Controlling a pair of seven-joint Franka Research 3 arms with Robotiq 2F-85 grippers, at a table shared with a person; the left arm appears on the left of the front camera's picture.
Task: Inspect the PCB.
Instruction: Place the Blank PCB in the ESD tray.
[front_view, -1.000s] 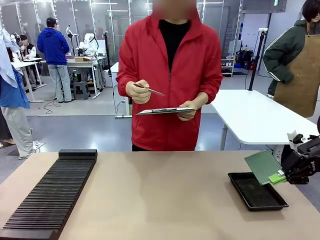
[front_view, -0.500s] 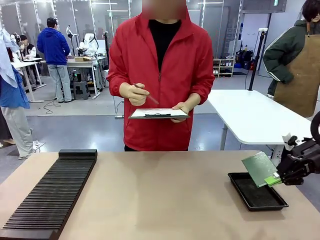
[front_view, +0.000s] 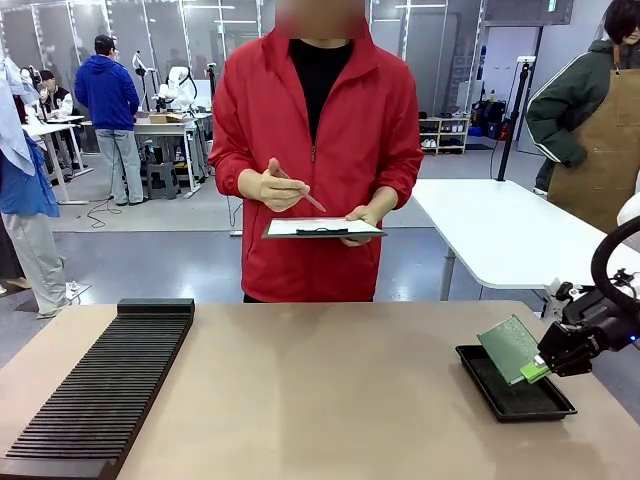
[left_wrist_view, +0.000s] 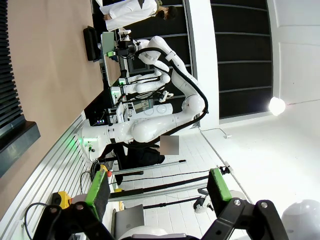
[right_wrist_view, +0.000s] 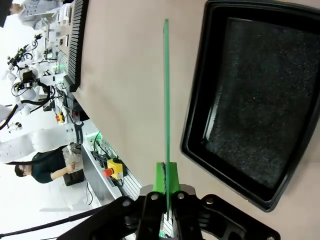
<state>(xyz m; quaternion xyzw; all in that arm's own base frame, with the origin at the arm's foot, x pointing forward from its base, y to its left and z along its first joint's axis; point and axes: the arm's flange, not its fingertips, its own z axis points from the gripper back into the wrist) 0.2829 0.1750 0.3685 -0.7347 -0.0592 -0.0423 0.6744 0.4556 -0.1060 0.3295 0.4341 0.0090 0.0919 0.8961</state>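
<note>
Green pads of the right pincer press together on the near edge of the PCB, which runs away from the wrist camera edge-on as a thin green line. Beside that line lies the black tray, its dark speckled floor bare, on the tan desk.

From the front, the right pincer holds the PCB tilted in the air over the tray, at the desk's right side. The board's pale face slants up toward the far side. Well apart, at the near left corner, sits a long black slotted rack.

Along the left wrist camera's lower edge, the left pincer has its two green-padded fingers spread wide with nothing between them, off the desk's edge.

Across the desk stands a person in a red jacket, holding a clipboard flat in one hand and a pen in the other hand just above it.
</note>
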